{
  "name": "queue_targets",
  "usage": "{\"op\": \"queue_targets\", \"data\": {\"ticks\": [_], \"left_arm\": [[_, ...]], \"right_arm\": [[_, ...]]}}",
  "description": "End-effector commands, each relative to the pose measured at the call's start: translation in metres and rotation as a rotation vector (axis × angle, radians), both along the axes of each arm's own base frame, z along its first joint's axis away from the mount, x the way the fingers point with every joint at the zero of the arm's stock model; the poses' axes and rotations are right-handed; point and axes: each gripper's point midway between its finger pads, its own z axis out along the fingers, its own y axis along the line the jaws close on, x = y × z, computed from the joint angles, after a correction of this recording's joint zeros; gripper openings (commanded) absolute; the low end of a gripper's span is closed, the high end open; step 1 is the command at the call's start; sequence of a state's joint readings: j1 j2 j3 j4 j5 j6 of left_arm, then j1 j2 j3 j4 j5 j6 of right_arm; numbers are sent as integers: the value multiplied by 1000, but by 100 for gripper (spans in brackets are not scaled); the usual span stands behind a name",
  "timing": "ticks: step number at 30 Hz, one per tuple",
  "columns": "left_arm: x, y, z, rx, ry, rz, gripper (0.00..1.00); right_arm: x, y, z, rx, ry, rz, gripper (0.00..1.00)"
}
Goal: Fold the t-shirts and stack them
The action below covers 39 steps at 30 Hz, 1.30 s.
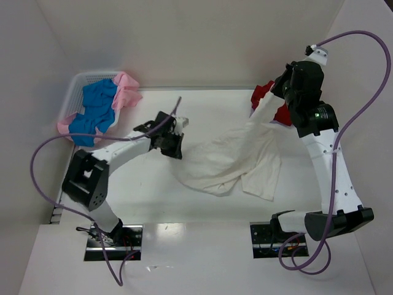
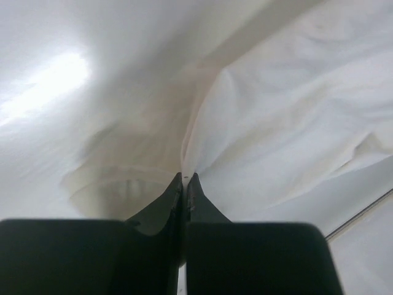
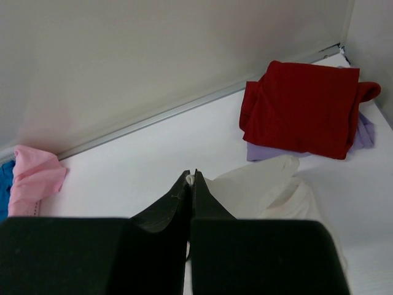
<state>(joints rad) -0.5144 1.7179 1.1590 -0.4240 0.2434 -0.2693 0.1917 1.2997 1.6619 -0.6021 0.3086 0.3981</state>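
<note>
A cream-white t-shirt (image 1: 239,160) hangs stretched between my two grippers, its lower part crumpled on the table. My left gripper (image 1: 177,149) is shut on its left edge; the wrist view shows cloth (image 2: 288,110) pinched between the tips of that gripper (image 2: 185,176). My right gripper (image 1: 272,96) is raised at the back right and is shut on another edge of the shirt (image 3: 264,184), with cloth between the tips of the gripper (image 3: 191,174). A folded red t-shirt (image 3: 301,107) lies on a lavender one (image 3: 366,132) in the back right corner. Blue (image 1: 98,107) and pink (image 1: 127,91) t-shirts lie in the basket.
The white mesh basket (image 1: 75,91) stands at the back left against the wall. Walls enclose the table at the back and on both sides. The pink shirt (image 3: 34,178) hangs over the basket's rim. The red shirt (image 1: 261,93) sits just behind my right gripper.
</note>
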Motion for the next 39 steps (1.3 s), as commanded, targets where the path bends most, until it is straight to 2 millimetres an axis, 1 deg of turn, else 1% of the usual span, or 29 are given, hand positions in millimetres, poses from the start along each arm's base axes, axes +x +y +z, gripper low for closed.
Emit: {"op": "queue_targets", "data": {"ticks": [1,2,3,6,7,8,10,12,13,14,15,17,19,21,23,24,26,27,28,29,30,33,34,36,38,39], "left_arm": [[74,63,155,-100,-403,285,0],[76,82,185,-109,-464,334,0],[83,106,214,-112,-530,391,0],[91,165,274,-93,-676,523,0],[92,189,292,-76,-719,589,0],[93,201,298,-54,-743,608,0],[92,217,303,-20,-752,646,0],[90,220,300,0,-743,648,0],[87,219,295,-1,-734,643,0],[86,217,289,-3,-719,635,0],[81,215,285,-17,-712,632,0],[74,207,276,-44,-696,600,4],[71,203,267,-55,-672,579,4],[60,202,253,-56,-624,568,4],[49,194,233,-72,-559,534,4],[41,187,225,-93,-536,508,7],[28,176,218,-138,-504,459,14],[18,170,209,-154,-478,428,18],[10,161,206,-180,-463,369,25],[-2,148,204,-232,-435,302,36],[-13,141,199,-257,-407,265,52],[-28,131,195,-258,-385,245,84],[-27,134,195,-249,-386,264,88],[-24,142,195,-219,-398,318,95],[-16,145,188,-202,-393,332,98],[-13,145,184,-195,-384,327,98]], "right_arm": [[-10,-12,25,-7,-75,-44,0],[-10,-12,26,-7,-76,-44,0],[-9,-12,28,-6,-84,-44,0],[-9,-12,36,-1,-108,-44,0],[-9,-12,36,-1,-108,-44,0],[-9,-12,36,-1,-108,-44,0],[-10,-12,40,2,-119,-44,0],[-9,-16,40,1,-119,-53,0],[-13,-18,43,2,-128,-61,0],[-12,-19,39,-9,-118,-68,0],[-11,-20,34,-14,-107,-70,0],[-12,-20,33,-14,-104,-70,0],[-13,-20,28,-16,-94,-69,0],[-12,-21,25,-19,-87,-76,0],[-12,-21,24,-20,-85,-78,0],[-12,-22,24,-21,-85,-83,0],[-13,-23,28,-20,-94,-88,0],[-13,-23,28,-20,-94,-88,0],[-13,-23,28,-22,-94,-87,0],[-13,-23,27,-29,-90,-86,0],[-12,-23,22,-31,-80,-86,0],[-11,-25,13,-38,-60,-94,0],[-10,-24,10,-39,-53,-94,0],[-10,-24,10,-39,-53,-92,0],[-10,-22,6,-38,-44,-83,0],[-10,-22,6,-30,-45,-85,0]]}}
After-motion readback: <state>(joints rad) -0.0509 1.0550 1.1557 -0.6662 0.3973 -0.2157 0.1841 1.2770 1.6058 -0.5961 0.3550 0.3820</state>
